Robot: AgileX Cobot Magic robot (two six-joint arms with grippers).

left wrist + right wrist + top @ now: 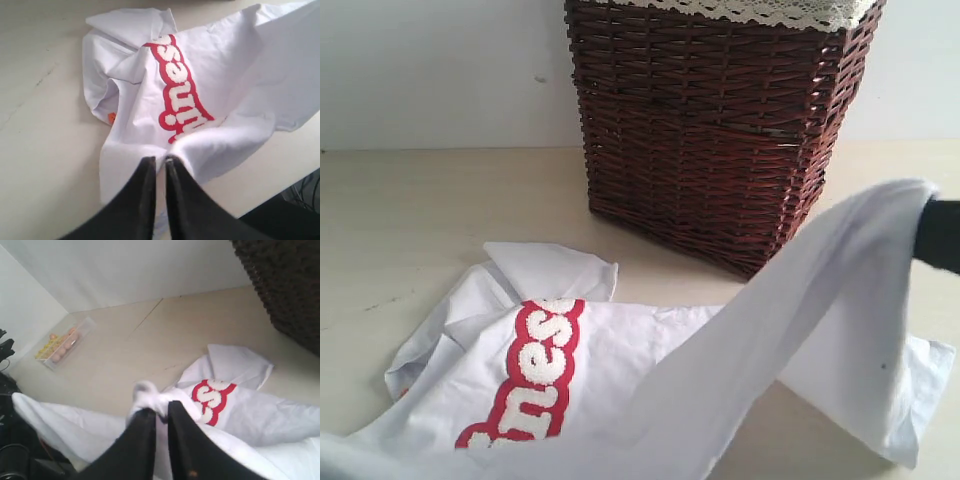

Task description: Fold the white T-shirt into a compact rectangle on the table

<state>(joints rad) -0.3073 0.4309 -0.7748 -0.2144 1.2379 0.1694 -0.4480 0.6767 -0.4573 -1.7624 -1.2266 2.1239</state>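
Observation:
The white T-shirt (pixel 620 360) lies crumpled on the table (pixel 420 220), its fuzzy white lettering outlined in red (pixel 535 370) facing up. One edge is lifted in a long band from the lower left up to the right. My right gripper (pixel 161 412) is shut on a bunched corner of the shirt, held up in the air at the right edge of the exterior view (pixel 940 235). My left gripper (pixel 160 161) pinches a fold of the shirt (pixel 210 75) high over the table, near the lettering. A small orange neck tag (pixel 111 118) peeks out at the shirt's side.
A dark brown wicker basket (pixel 720 130) with a lace-trimmed liner (pixel 770 10) stands behind the shirt, against the whitish wall. A clear plastic box (pixel 65 342) holding small items sits far off on the table by the wall corner.

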